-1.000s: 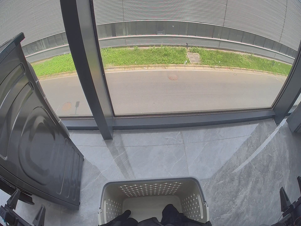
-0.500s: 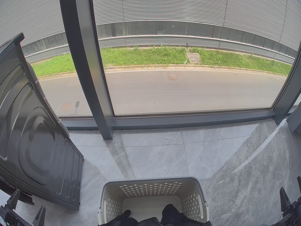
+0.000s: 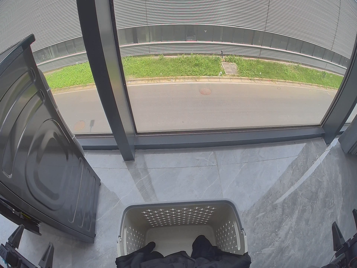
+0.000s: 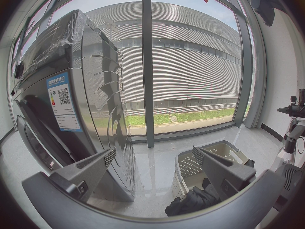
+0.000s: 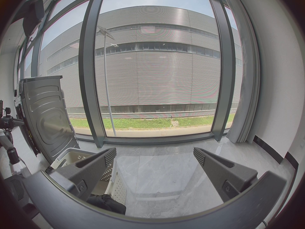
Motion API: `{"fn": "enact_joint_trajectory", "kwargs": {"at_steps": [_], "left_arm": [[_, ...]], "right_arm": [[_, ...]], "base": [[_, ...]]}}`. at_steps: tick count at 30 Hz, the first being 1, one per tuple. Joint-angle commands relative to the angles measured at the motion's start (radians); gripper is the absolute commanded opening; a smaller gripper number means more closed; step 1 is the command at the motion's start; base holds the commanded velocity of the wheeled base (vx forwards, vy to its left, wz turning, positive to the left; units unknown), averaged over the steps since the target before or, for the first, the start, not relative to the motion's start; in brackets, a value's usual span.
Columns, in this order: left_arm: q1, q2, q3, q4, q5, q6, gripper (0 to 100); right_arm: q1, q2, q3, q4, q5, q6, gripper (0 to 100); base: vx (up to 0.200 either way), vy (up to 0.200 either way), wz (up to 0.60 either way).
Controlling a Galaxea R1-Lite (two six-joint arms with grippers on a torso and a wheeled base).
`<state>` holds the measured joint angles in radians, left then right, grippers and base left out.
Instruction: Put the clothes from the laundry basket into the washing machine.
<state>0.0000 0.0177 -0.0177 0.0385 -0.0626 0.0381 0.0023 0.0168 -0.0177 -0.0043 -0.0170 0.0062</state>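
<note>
- Left end effector (image 4: 153, 150) and right end effector (image 5: 153, 150): wide open, empty.
- Black clothes (image 3: 182, 259) lie in pale plastic laundry basket (image 3: 178, 204), 6 o'clock; grey metal washing machine (image 3: 41, 149), 9 o'clock.
- I think I must keep backing away from the basket next.

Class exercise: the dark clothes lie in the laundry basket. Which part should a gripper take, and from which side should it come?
Probably one of the raised folds of the clothes, pinched from straight above. The basket has walls on every side and only its top is open. The folds stand proud of the heap, giving fingers something to close on.
</note>
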Motion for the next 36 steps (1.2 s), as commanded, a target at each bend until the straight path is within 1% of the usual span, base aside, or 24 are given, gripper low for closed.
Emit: {"fn": "enact_joint_trajectory", "kwargs": {"at_steps": [1, 28, 30, 31, 32, 36], "left_arm": [[0.0, -0.018, 0.018, 0.0, 0.0, 0.0, 100], [0.0, -0.018, 0.018, 0.0, 0.0, 0.0, 100], [0.002, -0.018, 0.018, 0.0, 0.0, 0.003, 100], [0.0, -0.018, 0.018, 0.0, -0.002, 0.003, 100], [0.0, -0.018, 0.018, 0.0, -0.002, -0.003, 100], [0.0, -0.018, 0.018, 0.0, -0.002, -0.001, 100]], "right_arm": [[0.001, -0.017, 0.016, 0.0, 0.0, 0.0, 100], [-0.001, -0.017, 0.016, 0.0, 0.0, 0.0, 100], [-0.001, -0.017, 0.016, 0.0, 0.0, 0.0, 100], [-0.001, -0.017, 0.016, 0.0, 0.0, 0.0, 100], [-0.001, -0.017, 0.016, 0.0, 0.0, 0.0, 100], [-0.001, -0.017, 0.016, 0.0, 0.0, 0.0, 100]], "base": [[-0.2, 0.0, 0.0], [-0.2, 0.0, 0.0], [-0.2, 0.0, 0.0], [0.0, 0.0, 0.0], [0.0, 0.0, 0.0], [0.0, 0.0, 0.0]]}}
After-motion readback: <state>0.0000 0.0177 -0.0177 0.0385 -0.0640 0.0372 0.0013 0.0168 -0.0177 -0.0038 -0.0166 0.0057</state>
